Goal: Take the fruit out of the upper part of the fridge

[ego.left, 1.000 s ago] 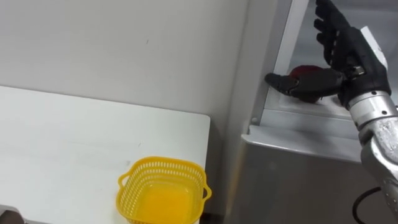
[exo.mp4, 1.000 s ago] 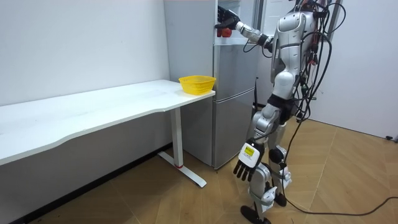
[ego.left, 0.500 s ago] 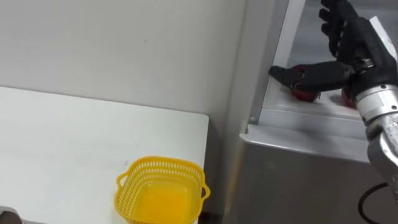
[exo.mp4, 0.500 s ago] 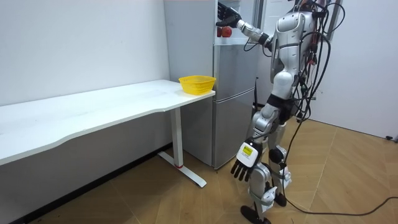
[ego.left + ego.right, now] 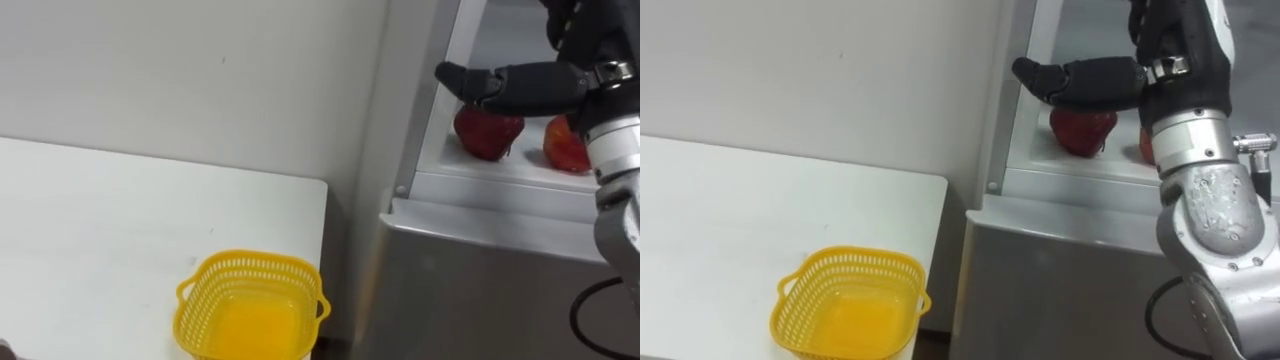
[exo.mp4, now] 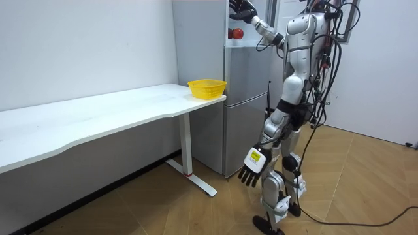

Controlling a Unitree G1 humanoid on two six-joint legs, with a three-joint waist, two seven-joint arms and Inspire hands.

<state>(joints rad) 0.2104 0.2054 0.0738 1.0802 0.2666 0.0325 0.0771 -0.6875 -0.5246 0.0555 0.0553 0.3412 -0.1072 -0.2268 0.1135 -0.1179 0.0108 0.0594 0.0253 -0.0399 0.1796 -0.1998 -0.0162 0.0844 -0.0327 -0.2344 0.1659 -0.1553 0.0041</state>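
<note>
1. The reach into the upper fridge is under way and nothing has been taken out. Two red fruits lie on the fridge shelf (image 5: 500,185) near its front edge: the left red fruit (image 5: 488,133) and, just beside it, the right red fruit (image 5: 566,145).
2. The robot stands upright before the fridge (image 5: 480,290), its right arm raised and stretched into the open upper compartment.
3. The right hand (image 5: 575,75) is open and holds nothing. Its thumb juts sideways just above the left red fruit, apparently clear of it, and its fingers point upward.
4. The next move likely calls for lowering the hand so that thumb and fingers close round the left red fruit without nudging its neighbour, then drawing it out over the shelf's front edge.
5. The left hand (image 6: 251,171) hangs by the thigh, fingers relaxed and empty.
6. A yellow basket (image 5: 250,260) waits at the table (image 5: 100,230) corner next to the fridge, probably the drop-off place.
</note>
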